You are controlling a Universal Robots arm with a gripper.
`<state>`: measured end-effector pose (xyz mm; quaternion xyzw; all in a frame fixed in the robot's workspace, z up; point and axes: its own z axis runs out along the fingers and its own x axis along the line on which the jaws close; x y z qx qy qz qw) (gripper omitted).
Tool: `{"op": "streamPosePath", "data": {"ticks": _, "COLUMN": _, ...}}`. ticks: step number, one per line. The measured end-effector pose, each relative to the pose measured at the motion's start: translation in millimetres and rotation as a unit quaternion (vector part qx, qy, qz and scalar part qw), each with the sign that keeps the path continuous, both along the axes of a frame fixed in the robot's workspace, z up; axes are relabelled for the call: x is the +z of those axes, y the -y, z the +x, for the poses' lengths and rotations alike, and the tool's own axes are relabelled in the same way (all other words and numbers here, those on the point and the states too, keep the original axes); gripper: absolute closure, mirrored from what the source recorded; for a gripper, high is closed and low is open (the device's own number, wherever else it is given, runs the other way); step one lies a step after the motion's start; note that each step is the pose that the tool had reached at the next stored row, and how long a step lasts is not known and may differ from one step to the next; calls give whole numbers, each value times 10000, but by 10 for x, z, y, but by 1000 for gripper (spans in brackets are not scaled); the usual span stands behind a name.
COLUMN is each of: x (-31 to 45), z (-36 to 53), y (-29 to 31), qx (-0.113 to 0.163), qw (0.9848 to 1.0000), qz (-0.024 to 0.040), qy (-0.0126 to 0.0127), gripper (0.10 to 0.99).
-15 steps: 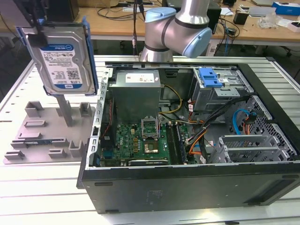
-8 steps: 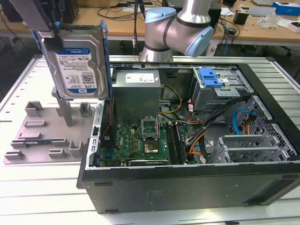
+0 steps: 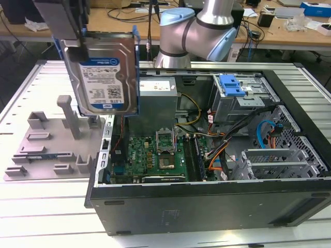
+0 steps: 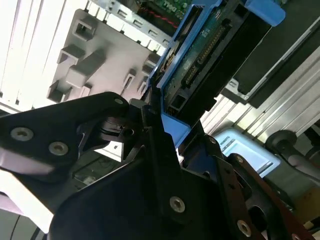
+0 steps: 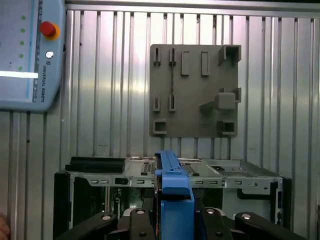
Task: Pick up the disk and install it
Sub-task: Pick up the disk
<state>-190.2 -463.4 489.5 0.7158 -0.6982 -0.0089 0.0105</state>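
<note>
Gripper (image 3: 77,49) clamped on disk (image 3: 106,77), held upright. Looks rigid, dense, shock-sensitive; blue rails (image 3: 136,51) seem the safest hold.

the silver, blue-railed disk (image 3: 106,72) hangs upright, lifted, label facing out.

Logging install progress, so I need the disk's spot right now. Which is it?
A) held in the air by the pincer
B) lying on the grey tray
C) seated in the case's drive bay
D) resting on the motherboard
A: in the exterior view the disk hangs in the air, lifted clear of the grey tray, and the first wrist view shows the pincer closed on its edge.
</note>
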Motion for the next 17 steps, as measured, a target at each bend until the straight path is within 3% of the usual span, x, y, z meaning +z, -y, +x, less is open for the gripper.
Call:
{"op": "streamPosePath", "data": {"ticks": 11, "x": 22, "z": 458, "y": 264, "qx": 1, "qw": 10000, "qz": 0, "qy": 0, "gripper": 718}}
{"op": "streamPosePath", "data": {"ticks": 17, "x": 24, "z": 709, "y": 377, "qx": 0, "qw": 10000, "qz": 0, "qy": 0, "gripper": 718}}
